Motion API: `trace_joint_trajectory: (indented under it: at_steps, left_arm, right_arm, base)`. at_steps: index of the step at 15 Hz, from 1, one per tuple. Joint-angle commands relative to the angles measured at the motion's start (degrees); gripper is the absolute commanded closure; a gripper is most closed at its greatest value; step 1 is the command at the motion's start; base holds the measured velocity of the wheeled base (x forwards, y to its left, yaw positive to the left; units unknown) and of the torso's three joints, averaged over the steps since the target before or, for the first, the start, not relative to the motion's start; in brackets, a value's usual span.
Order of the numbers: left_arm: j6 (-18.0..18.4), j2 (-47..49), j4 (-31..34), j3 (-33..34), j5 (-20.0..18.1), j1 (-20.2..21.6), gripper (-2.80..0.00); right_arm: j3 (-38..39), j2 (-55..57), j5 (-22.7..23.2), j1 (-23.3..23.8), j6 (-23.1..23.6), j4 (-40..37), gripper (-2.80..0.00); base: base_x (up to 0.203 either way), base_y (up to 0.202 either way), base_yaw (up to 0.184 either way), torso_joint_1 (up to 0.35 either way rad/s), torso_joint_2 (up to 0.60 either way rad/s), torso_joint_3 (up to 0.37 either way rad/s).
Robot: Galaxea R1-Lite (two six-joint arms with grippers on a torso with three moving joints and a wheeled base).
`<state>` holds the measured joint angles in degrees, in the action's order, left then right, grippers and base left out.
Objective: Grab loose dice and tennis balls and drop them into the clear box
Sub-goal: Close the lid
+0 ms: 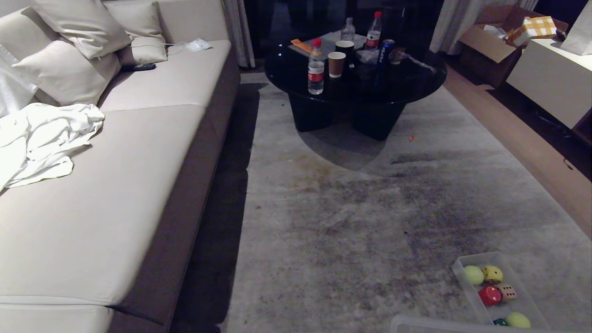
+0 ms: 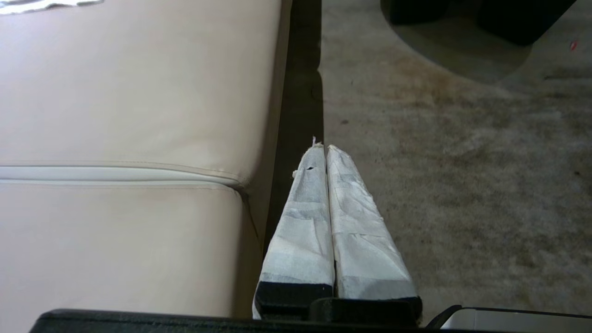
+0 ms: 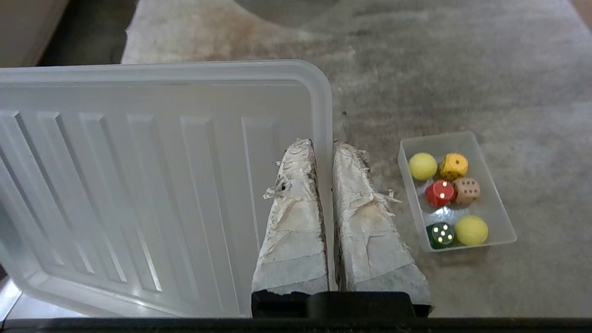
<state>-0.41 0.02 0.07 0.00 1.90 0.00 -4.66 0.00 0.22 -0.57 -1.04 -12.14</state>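
Presently catalogued, low at the right of the head view: the clear box [image 1: 520,279], a shallow translucent tub lying on the grey rug [image 1: 370,222], well apart from the beige sofa [image 1: 115,194] and the round black coffee table [image 1: 356,74]. Contents, all inside the box: two tennis balls, one [image 3: 422,166] at the far end and one [image 3: 471,230] at the near end; a yellow die [image 3: 453,166] just beside the far ball; a red die [image 3: 439,193] and a tan die [image 3: 466,191] side by side in the middle, touching; a dark green die [image 3: 440,234] just beside the near ball. No loose die or ball shows on the rug. Right gripper [image 3: 323,147]: tape-wrapped fingers narrowed onto the edge of the flat ribbed lid [image 3: 138,185], one finger on each side of its rim, the lid held above the rug with the box lying beyond and to one side of it; a strip of that lid shows at the bottom edge of the head view. Left gripper [image 2: 322,147]: padded fingers pressed together on nothing, hanging over the dark gap between sofa front and rug. Table holds water bottles [image 1: 316,69], paper cups [image 1: 336,64] and a blue can [image 1: 385,50]. Sofa carries cushions [image 1: 69,64] and a crumpled white cloth [image 1: 41,138].
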Motion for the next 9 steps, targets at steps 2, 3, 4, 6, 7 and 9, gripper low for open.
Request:
trace_joint_trajectory:
  at_steps: [2,3,4,6,7,9]
  left_arm:
    - [0.0,0.1,0.0,0.1,0.0,0.0,0.0]
    - [0.0,0.1,0.0,0.0,0.0,0.0,0.0]
    - [0.0,0.1,0.0,0.1,0.0,0.0,0.0]
    - [0.0,0.1,0.0,0.1,0.0,0.0,0.0]
    - [0.0,0.1,0.0,0.1,0.0,0.0,0.0]
    - [0.0,0.1,0.0,0.1,0.0,0.0,0.0]
  right_arm:
    - [0.0,0.1,0.0,0.0,0.0,-0.1,0.0]
    - [0.0,0.1,0.0,0.0,0.0,-0.1,0.0]
    - [0.0,0.1,0.0,0.0,0.0,-0.1,0.0]
    - [0.0,0.1,0.0,0.0,0.0,-0.1,0.0]
    - [0.0,0.1,0.0,0.0,0.0,-0.1,0.0]
    - [0.0,0.1,0.0,0.0,0.0,-0.1,0.0]
  base:
    - [0.0,0.0,0.0,-0.001,0.0,-0.199]
    - [0.0,0.0,0.0,0.002,0.0,-0.193]
    - [0.0,0.0,0.0,0.002,0.0,-0.195]
    - [0.0,0.0,0.0,0.001,0.0,-0.197]
    - [0.0,0.0,0.0,0.001,0.0,-0.204]
    - [0.0,0.0,0.0,0.002,0.0,-0.195]
